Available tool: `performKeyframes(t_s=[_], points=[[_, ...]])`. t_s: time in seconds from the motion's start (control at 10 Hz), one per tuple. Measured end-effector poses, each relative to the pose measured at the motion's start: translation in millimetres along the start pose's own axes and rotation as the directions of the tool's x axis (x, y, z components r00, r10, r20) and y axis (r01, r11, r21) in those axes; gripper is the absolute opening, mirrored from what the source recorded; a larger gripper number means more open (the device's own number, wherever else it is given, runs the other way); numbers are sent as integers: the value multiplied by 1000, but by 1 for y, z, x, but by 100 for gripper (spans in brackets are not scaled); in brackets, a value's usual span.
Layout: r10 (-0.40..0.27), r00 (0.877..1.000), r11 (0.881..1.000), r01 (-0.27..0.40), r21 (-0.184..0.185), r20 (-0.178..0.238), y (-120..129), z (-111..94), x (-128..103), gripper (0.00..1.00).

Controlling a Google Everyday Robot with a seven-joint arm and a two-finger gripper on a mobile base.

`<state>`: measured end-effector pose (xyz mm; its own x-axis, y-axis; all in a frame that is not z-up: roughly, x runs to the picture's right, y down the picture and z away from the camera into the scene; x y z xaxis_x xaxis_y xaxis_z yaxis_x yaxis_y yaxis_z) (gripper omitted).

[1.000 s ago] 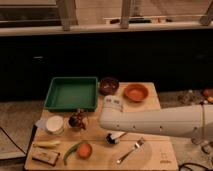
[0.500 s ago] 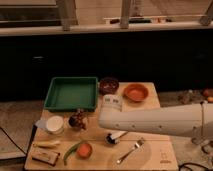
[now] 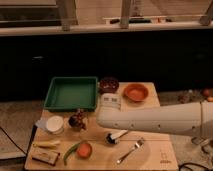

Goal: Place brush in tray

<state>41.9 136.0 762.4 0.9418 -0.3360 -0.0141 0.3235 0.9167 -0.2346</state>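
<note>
Brush (image 3: 116, 137) lying just below arm (image 3: 150, 121) tip, jaws there, opening cannot be told, tray (image 3: 70, 93) beyond

Shows slim white-handled, dark-headed dish brush (image 3: 115, 137) flat on table (image 3: 155, 151), outside large shallow green plastic tray (image 3: 71, 93) lying well apart, back-left; gripper hidden behind arm (image 3: 150, 120).

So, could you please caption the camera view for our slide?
Robot arm over the board, its gripper near the brush, green tray beyond.

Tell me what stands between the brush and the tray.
Only the robot's own arm lies across the path from the brush to the tray. The tool sits at the arm's far end, near the tray's corner.
</note>
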Motion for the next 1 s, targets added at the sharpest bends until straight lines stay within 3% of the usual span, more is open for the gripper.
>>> performKeyframes(t_s=[0.2,0.4,0.8,0.9,1.0], points=[[3,1000,1000,-3,15,-3,-7,-1,0,11],[25,1000,1000,-25,-3,2,-3,2,7,30],[92,995,995,-91,-48,23,13,17,50,71],[107,994,993,-105,-61,27,15,21,55,78],[118,993,991,-116,-71,28,17,25,60,80]])
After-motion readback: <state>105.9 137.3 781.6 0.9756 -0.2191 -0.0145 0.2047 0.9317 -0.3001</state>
